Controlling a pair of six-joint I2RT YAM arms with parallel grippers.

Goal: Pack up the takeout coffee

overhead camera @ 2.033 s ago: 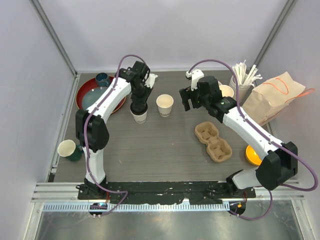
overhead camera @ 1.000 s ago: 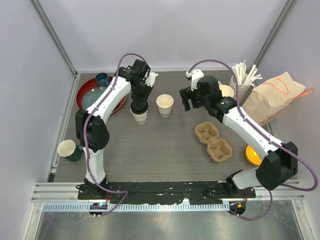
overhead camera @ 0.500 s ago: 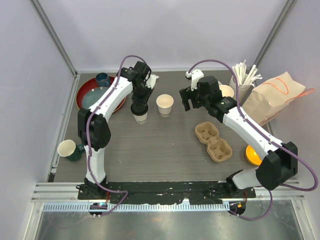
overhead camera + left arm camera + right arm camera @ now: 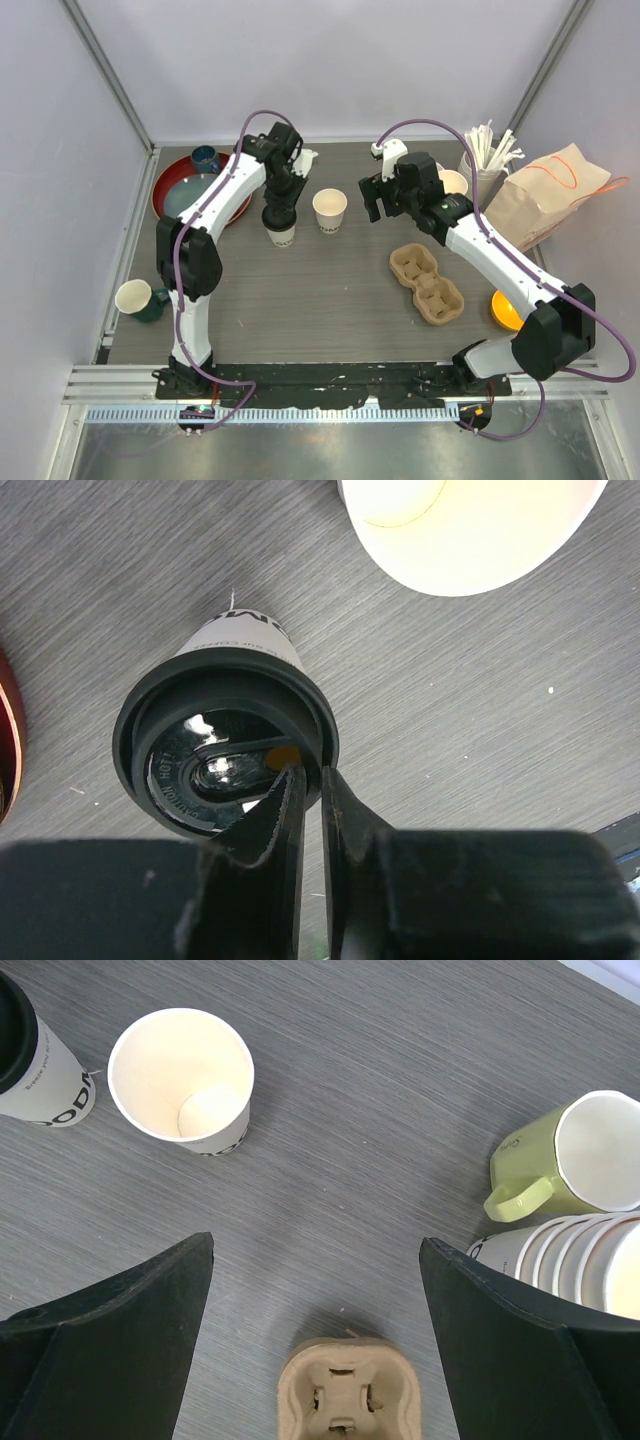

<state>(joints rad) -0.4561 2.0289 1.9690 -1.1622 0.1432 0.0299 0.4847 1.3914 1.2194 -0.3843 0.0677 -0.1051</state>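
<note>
The table (image 4: 330, 290) is grey with fine wood grain. One cup (image 4: 240, 642) is cream with grey lettering under a glossy black lid (image 4: 225, 740); the open cup (image 4: 181, 1080) at its three o'clock is cream-white. The mug (image 4: 570, 1155) is yellow-green, the carrier (image 4: 347, 1395) brown, the plate (image 4: 162, 190) red, the bag (image 4: 540, 205) tan with an orange cord.

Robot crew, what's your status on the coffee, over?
Left claw nearly closed, tips at rim of lidded cup. Right claw wide open, empty. Second cup unlidded; carrier empty. Nothing blocking.
</note>
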